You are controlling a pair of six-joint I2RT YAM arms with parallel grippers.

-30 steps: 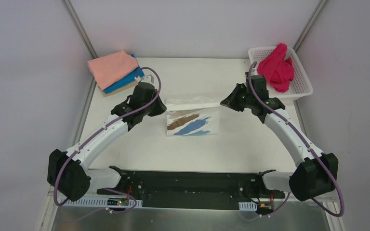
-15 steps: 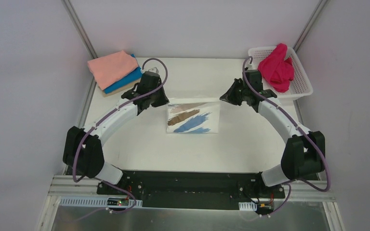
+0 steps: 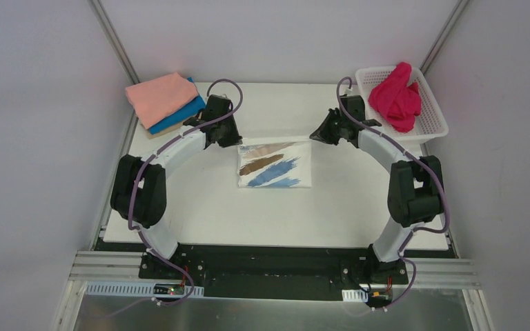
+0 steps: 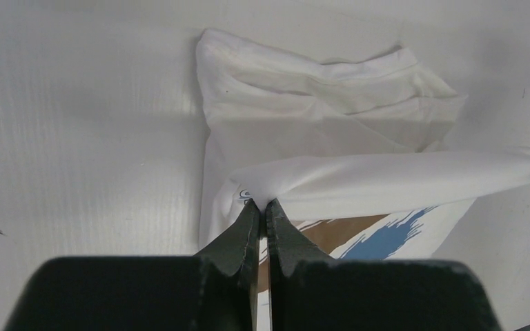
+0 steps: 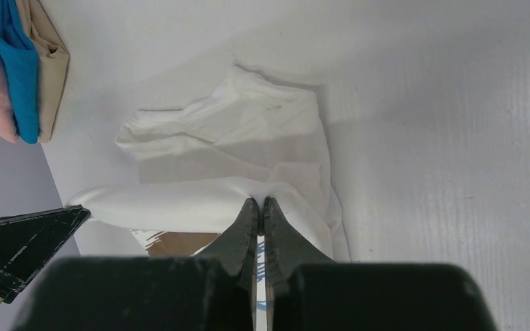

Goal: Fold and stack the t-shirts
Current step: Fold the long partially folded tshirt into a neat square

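now both arms reach further out than a second ago, elbows folded up near the bases, and the edge they hold has travelled toward the far side of the bench (image 3: 207,200). the white printed t-shirt (image 3: 275,165) lies mid-bench between them. the plain white strip that showed along its far side a second ago is gone from the top view, and blue and brown strokes run almost to that edge.

the left pincer (image 4: 262,203) is closed tight on one end of a taut white fold and the right pincer (image 5: 256,201) on the other, the cloth stretched between them above rumpled white fabric. i judge this fold nearly laid, with letting go and smoothing next.

the salmon-pink tee (image 3: 160,96) sits on the blue tee (image 3: 179,116) at the far left, already stacked. the magenta tee (image 3: 397,96) lies bunched and unfolded in the basket (image 3: 433,127).

a tiny bluish mark (image 4: 243,194) sits beside the left pincer's tips, too small to read. no other lettering shows.
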